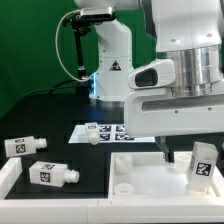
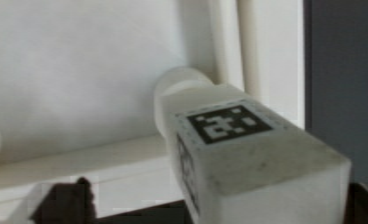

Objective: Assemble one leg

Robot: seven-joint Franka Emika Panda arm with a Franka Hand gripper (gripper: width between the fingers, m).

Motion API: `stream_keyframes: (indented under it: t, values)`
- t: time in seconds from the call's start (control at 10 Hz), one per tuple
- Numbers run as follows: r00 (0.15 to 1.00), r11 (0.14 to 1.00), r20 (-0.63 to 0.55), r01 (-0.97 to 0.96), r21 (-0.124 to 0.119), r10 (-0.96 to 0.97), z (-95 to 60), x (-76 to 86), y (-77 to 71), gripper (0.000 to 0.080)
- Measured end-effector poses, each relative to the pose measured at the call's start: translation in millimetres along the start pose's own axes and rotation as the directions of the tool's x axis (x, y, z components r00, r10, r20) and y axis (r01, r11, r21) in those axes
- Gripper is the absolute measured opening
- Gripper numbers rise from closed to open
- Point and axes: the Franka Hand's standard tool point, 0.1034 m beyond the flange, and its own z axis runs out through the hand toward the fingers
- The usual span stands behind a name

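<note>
Leg [image 1: 203, 165] stands tilted over the near part of the tabletop [image 1: 145, 172], toward the exterior view's right, with its tag facing the camera. We note the gripper [image 1: 178, 152] just above and beside it, hanging from the arm [image 1: 185, 70].

In the wrist view the leg fills the middle of the picture, tag side up. Its round stub [image 2: 186, 85] is at the far end, close to the tabletop's raised rim [image 2: 231, 50] near a corner. We cannot tell whether stub and rim touch.

Dark shapes at either side of the leg's near end look like the fingers [image 2: 65, 200]. The one we see best appears to sit apart from the leg's side. The gripper is not clamped on the leg.

Elsewhere on the black table [image 1: 60, 120]:
- The second leg [image 1: 22, 147] and third leg [image 1: 52, 172] lie on their sides at the exterior view's left, near each other and not touching.
- The fourth leg [image 1: 92, 138] lies on the left end of the marker board [image 1: 118, 130].
- The marker board lies between the robot base [image 1: 108, 70] and the tabletop.
</note>
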Motion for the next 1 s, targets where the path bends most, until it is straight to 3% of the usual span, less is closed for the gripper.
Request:
stream_keyframes:
  t: [0.1,0.2,0.6,0.9,1.0]
  values:
    - [0.998,0.998,0.000,-0.068,0.002,0.068,0.1,-0.2,-0.5,0.0482]
    - [0.989,0.989,0.001,-0.149,0.002,0.149,0.1,-0.2,-0.5,0.0297]
    - [0.893,0.893,0.001,-0.451,0.005,0.451,1.1,-0.4,-0.1,0.0285]
    - [0.611,0.611,0.013,-0.792,0.009,0.792,2.4,-1.4,0.4,0.0285]
    - [0.435,0.435,0.024,-0.900,0.011,0.900,2.6,-2.7,1.4,0.0285]
